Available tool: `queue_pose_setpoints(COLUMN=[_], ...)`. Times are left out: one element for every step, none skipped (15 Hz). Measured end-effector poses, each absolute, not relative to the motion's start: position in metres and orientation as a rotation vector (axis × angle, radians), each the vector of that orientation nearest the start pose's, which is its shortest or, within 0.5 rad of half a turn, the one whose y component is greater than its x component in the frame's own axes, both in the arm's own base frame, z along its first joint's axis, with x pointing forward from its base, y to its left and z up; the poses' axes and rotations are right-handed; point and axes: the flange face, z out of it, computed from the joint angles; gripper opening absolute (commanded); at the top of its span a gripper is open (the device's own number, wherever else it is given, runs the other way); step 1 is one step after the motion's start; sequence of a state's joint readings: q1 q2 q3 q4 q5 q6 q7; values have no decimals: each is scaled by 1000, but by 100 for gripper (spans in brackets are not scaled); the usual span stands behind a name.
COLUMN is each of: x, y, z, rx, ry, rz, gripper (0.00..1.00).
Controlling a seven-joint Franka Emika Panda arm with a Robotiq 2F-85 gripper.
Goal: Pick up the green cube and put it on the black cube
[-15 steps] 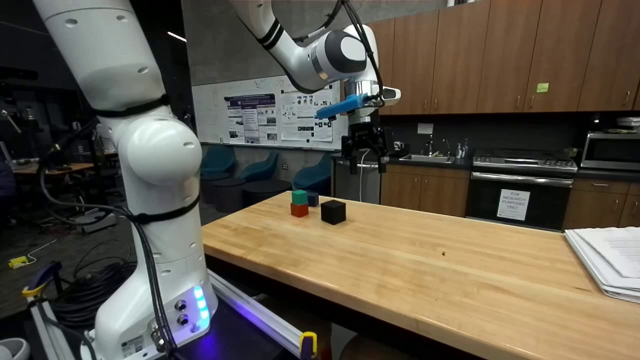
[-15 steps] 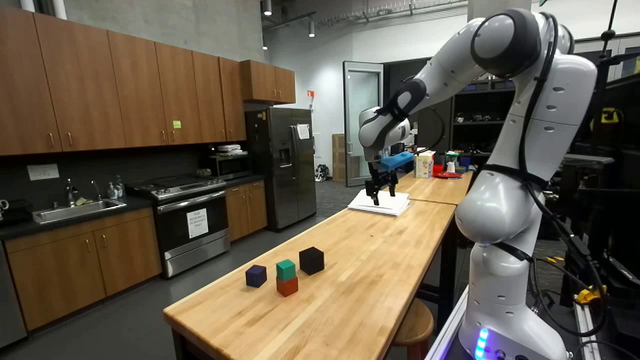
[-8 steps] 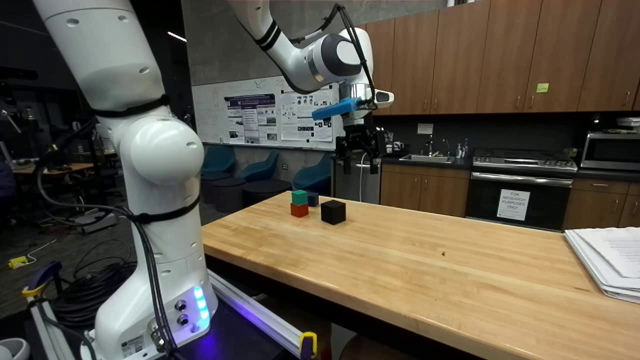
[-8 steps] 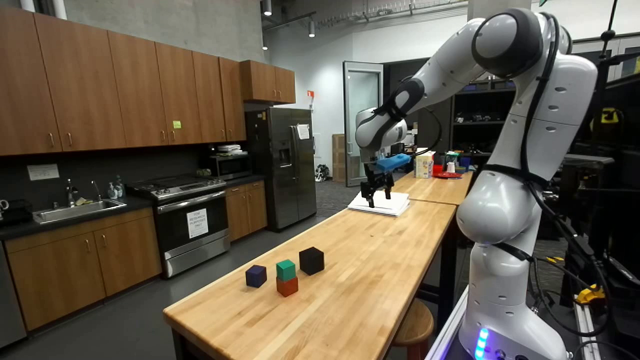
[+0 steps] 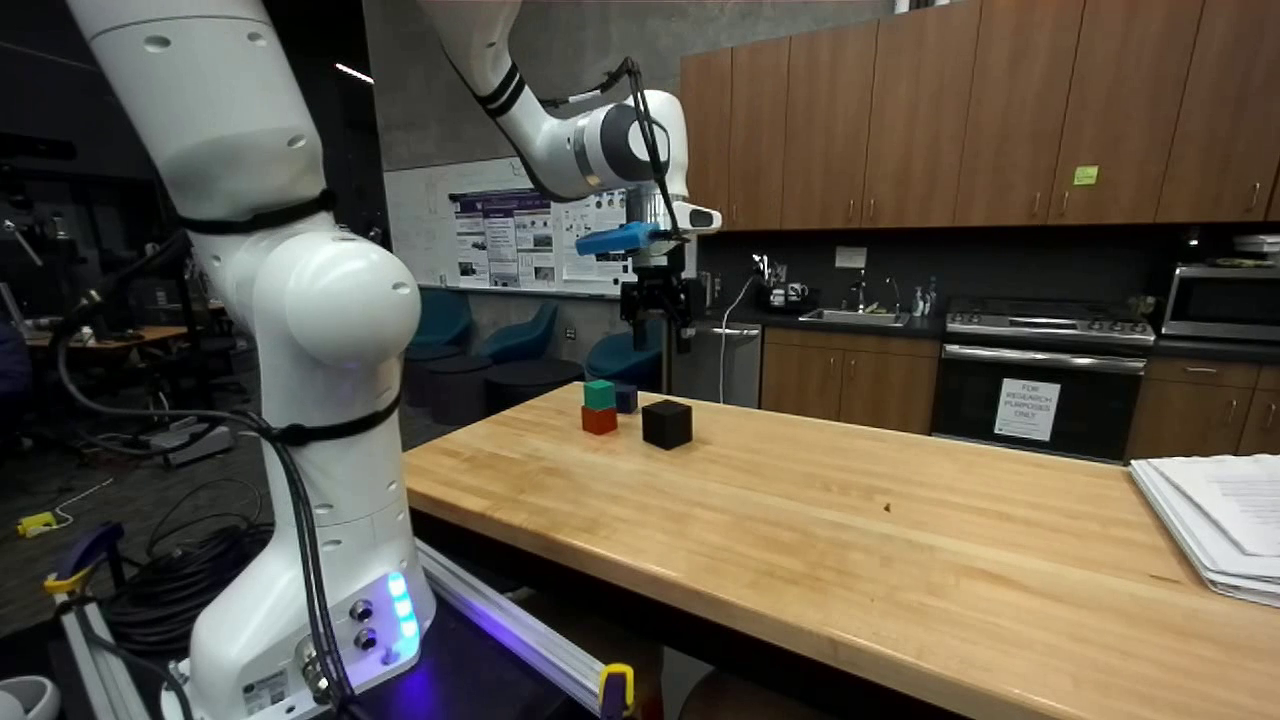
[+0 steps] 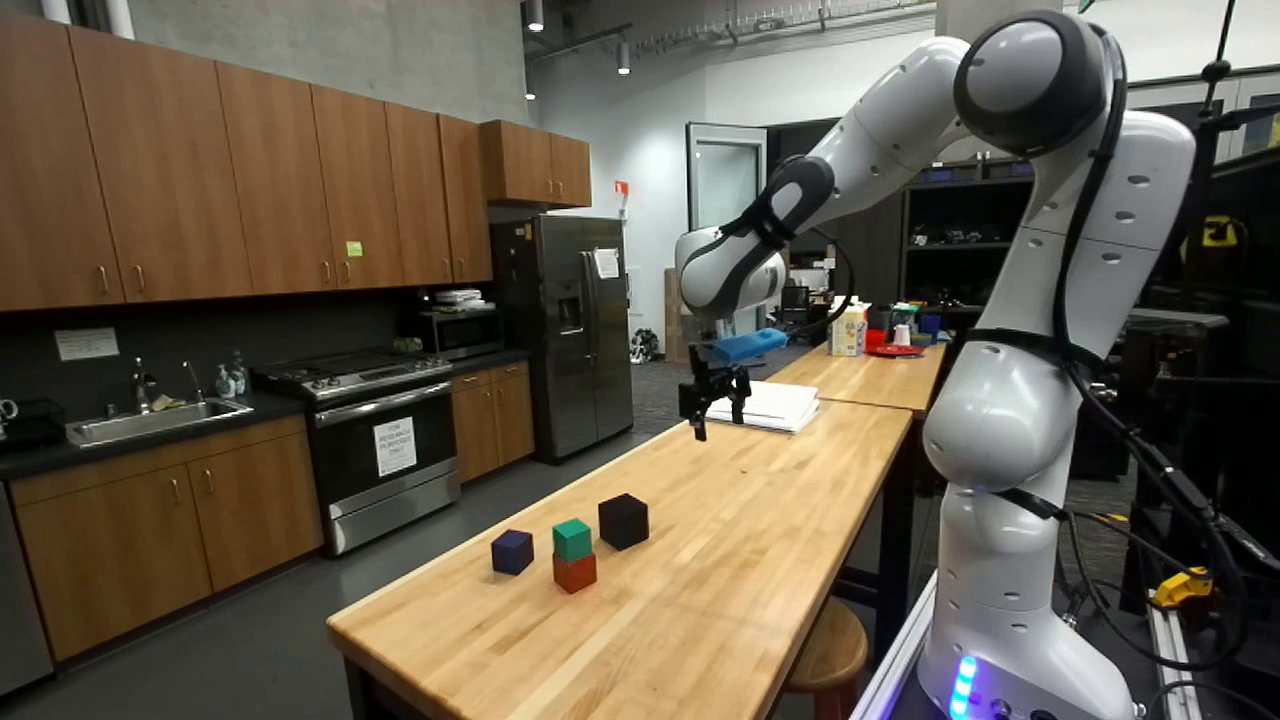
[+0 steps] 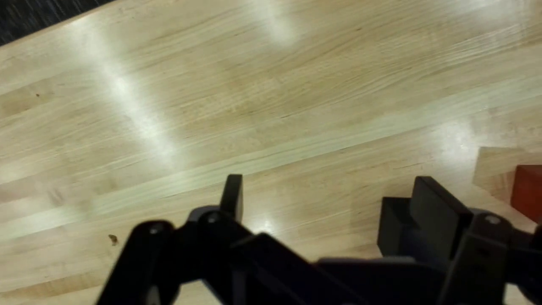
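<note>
My gripper (image 7: 334, 201) stands wide: in the wrist view its pads (image 7: 436, 220) are well apart along the lower half of the frame, and I can see the bare wooden table (image 7: 254, 97) through the gap. Behind the pad on the right of that frame, partly covered by it, I get the black cube (image 7: 391, 226). Farther out, the red cube (image 7: 527, 190) is cut off by the right edge. In both exterior views I have the gripper hanging clear of every cube, fingertips pointing down, below a blue piece (image 6: 750, 345) on the wrist of the white arm (image 6: 990, 420).

The green cube (image 6: 572, 540) rests on top of the red one; in an exterior view I find that pair low in the frame, a little left of centre. The black cube sits near it, up and to the right on my screen, apart from both. The dark blue cube (image 6: 512, 553) is to the left of the pair, also apart. All but the green one stand directly on the table. In an exterior view a stack of white papers (image 5: 1215, 520) lies on the table too, at the right edge of the frame. In that same frame, upper right, I see brown cupboards (image 5: 980, 130) above a sink (image 5: 860, 319) and a stove (image 5: 1090, 390), beyond the table.
</note>
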State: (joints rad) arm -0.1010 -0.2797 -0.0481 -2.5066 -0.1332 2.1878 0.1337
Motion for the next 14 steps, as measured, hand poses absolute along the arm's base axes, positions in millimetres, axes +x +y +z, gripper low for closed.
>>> queue_pose_setpoints(x=[426,426,426,426,427,427,428,429,431,432,434,435,437,439], y=[-56,-42,-30,-18,-6,7,18,28,38,47,55,63,71,78], z=[377,373,369,366,362,359,356,353,350,347,344,340,337,334], rx=[-3214,-3209,-3205,-3201,-3195,-3188,-3183,-3175,-3170,-3166,-3162,-3160,-3158,-3158], ry=[325,327,329,331,335,339,346,353,360,366,366,366,366,368], rz=[56,43,28,11,-4,-21,-37,-53,-69,-85,-99,-107,-108,-100], gripper=[100,100,100,100,100,100,100,100,100,100,100,100,100,100])
